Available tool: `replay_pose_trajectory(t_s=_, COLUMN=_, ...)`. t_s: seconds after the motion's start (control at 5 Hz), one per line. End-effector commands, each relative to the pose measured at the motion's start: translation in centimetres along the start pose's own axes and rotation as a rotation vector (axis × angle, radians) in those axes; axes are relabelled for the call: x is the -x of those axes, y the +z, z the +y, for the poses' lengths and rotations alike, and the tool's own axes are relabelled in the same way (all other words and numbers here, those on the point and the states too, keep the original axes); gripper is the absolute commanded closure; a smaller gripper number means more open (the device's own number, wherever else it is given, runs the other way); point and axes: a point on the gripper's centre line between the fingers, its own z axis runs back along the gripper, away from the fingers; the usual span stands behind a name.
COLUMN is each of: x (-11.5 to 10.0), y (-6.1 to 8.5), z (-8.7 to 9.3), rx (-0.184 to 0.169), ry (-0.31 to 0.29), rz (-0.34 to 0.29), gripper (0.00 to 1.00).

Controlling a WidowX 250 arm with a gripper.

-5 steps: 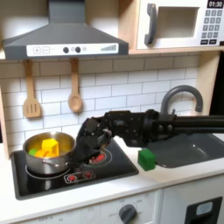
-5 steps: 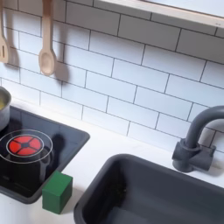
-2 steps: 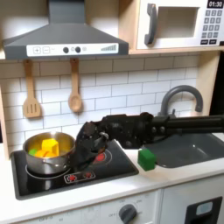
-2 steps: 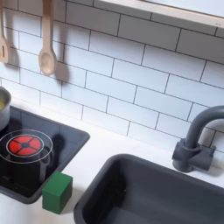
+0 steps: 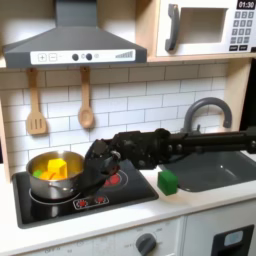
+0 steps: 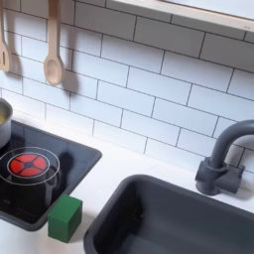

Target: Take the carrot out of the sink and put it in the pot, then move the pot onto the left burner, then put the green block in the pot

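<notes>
- In the first exterior view, two wooden utensils (image 5: 61,100) hang on the white tile wall above the stovetop (image 5: 80,195), under a grey hood (image 5: 72,45); a microwave (image 5: 205,27) sits at the top right.
- The black arm (image 5: 170,145) reaches across from the first exterior view's right, over the counter, in front of the faucet (image 5: 205,112).
- The gripper (image 5: 88,178) hangs low over the stovetop just beside the pot (image 5: 52,174); whether its jaws are apart or closed cannot be told.
- The pot stands on the left burner and holds the carrot (image 5: 62,170) with yellow and green pieces.
- The green block (image 5: 168,181) sits on the counter between stovetop and sink (image 5: 215,170).
- In the second exterior view, the green block (image 6: 65,217) stands on the counter just beside the stovetop (image 6: 45,169) corner, near the sink (image 6: 169,220).
- A red-ringed burner (image 6: 27,164) lies bare; the pot's rim (image 6: 4,119) shows at the second exterior view's left edge.
</notes>
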Motion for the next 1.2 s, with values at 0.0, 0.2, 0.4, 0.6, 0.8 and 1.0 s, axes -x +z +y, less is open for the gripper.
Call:
replay_pose_trajectory(t_s=0.0, x=0.21, y=-1.08, z=0.2, rx=-0.01, ry=-0.002, rz=0.018, gripper=1.0)
replay_pose_trajectory(t_s=0.2, x=0.35, y=-1.33, z=0.22, rx=-0.016, ry=-0.009, rz=0.028, gripper=1.0)
replay_pose_trajectory(t_s=0.4, x=0.45, y=-1.44, z=0.33, rx=-0.02, ry=-0.009, rz=0.03, gripper=1.0)
replay_pose_trajectory(t_s=0.6, x=0.3, y=-1.53, z=0.34, rx=-0.024, ry=-0.01, rz=0.027, gripper=1.0)
replay_pose_trajectory(t_s=0.8, x=0.1, y=-1.7, z=0.23, rx=-0.02, ry=-0.008, rz=0.027, gripper=1.0)
replay_pose_trajectory(t_s=1.0, x=0.23, y=-1.8, z=0.16, rx=-0.021, ry=-0.011, rz=0.032, gripper=1.0)
